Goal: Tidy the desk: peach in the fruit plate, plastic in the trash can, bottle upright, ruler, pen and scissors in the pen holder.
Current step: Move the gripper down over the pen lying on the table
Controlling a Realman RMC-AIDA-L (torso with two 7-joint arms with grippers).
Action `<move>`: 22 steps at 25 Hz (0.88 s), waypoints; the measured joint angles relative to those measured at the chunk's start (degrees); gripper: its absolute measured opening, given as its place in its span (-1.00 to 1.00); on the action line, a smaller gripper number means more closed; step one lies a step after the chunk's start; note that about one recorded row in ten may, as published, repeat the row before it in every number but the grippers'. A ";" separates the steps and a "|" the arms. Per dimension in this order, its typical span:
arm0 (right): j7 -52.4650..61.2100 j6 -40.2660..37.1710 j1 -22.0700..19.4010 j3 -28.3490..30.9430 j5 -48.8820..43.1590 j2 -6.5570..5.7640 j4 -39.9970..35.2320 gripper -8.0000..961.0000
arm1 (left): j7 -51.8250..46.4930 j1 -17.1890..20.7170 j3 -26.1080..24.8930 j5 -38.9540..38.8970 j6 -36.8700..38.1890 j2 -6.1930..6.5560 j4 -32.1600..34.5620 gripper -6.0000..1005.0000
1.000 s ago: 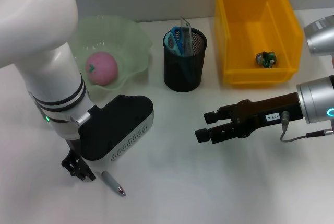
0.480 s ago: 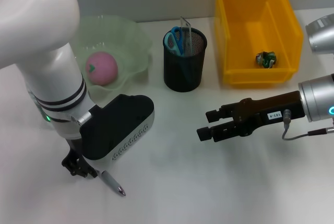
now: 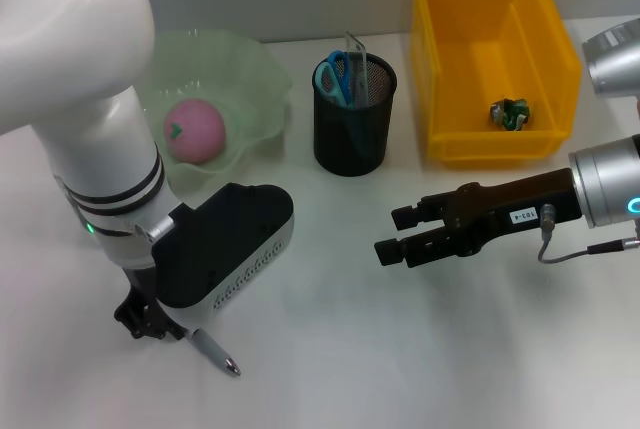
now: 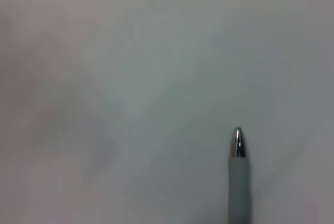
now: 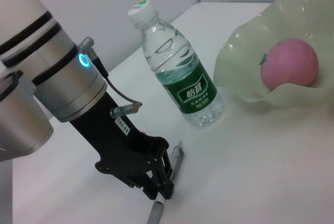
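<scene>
white desk [image 3: 330, 349], one pen [image 3: 213, 350] grasped by left end effector [image 3: 150, 321], right end effector [image 3: 395, 236] released, one peach [image 3: 194, 130], one bottle [image 5: 180, 75]

Pen [image 4: 238, 182] barrel cut off by wrist-view edge.
</scene>
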 joint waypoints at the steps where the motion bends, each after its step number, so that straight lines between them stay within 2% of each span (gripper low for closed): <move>1: 0.00 0.00 0.00 0.00 0.00 -0.01 0.00 0.72 | 0.00 -0.03 0.00 0.12 0.00 -0.03 0.00 -0.57; 22: 0.46 0.00 0.00 0.00 0.00 -0.01 0.00 0.72 | -0.13 -0.30 0.00 0.03 0.09 -0.09 -0.16 -0.62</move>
